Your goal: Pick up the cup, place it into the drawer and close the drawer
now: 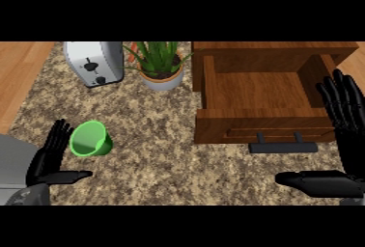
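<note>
A green cup lies tipped on the speckled counter at the left, its mouth facing me. My left hand stands open right beside it on its left, fingers straight up, thumb pointing right below the cup. The wooden drawer is pulled open at the upper right, nothing showing inside it, with a dark handle on its front. My right hand is open at the right edge, its fingers reaching up along the drawer's right side and its thumb pointing left.
A silver toaster stands at the back left. A potted plant sits between the toaster and the drawer cabinet. The wooden floor beyond the counter's edge runs down the left side.
</note>
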You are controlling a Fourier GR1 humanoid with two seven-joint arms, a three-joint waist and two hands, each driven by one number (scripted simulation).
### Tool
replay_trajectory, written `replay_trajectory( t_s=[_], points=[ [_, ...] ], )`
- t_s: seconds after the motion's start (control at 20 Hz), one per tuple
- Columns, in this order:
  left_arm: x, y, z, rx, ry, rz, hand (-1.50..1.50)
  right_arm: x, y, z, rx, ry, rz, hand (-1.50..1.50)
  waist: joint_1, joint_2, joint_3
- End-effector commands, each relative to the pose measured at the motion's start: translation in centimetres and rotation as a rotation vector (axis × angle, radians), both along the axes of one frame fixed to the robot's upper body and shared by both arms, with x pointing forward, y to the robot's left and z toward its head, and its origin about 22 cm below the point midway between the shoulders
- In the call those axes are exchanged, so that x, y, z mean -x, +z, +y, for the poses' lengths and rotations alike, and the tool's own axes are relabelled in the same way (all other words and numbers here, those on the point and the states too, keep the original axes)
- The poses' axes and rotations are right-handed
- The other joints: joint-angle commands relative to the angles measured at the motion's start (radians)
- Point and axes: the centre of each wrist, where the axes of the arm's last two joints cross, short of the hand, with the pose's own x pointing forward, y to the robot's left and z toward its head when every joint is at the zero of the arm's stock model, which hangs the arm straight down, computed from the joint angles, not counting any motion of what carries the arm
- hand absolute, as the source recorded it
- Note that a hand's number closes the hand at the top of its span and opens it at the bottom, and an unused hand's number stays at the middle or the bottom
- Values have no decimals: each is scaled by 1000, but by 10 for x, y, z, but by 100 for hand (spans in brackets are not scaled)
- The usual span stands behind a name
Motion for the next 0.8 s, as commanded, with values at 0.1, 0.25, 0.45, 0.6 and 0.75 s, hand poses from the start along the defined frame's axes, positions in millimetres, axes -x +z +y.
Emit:
replay_trajectory(
  t_s=[0.1,0.25,0.45,0.6,0.75],
  points=[
    [-8,-12,-22,31,-43,-56,-150,-9,-4,6,-4,9,-7,-150,-6,4,-1],
    [18,-21,-9,12,-32,-90,-150,2,-9,-4,-1,21,8,-150,-11,4,-2],
    [7,-24,-29,19,-45,-99,-150,-5,6,0,2,12,-5,-150,-10,4,-2],
    [-16,5,2,53,-48,-76,-150,-5,-9,8,-19,21,-9,-150,-11,6,-2],
    [-11,-2,-4,52,-56,-96,-150,-5,1,6,-1,21,-10,-150,-15,7,-3]
  ],
)
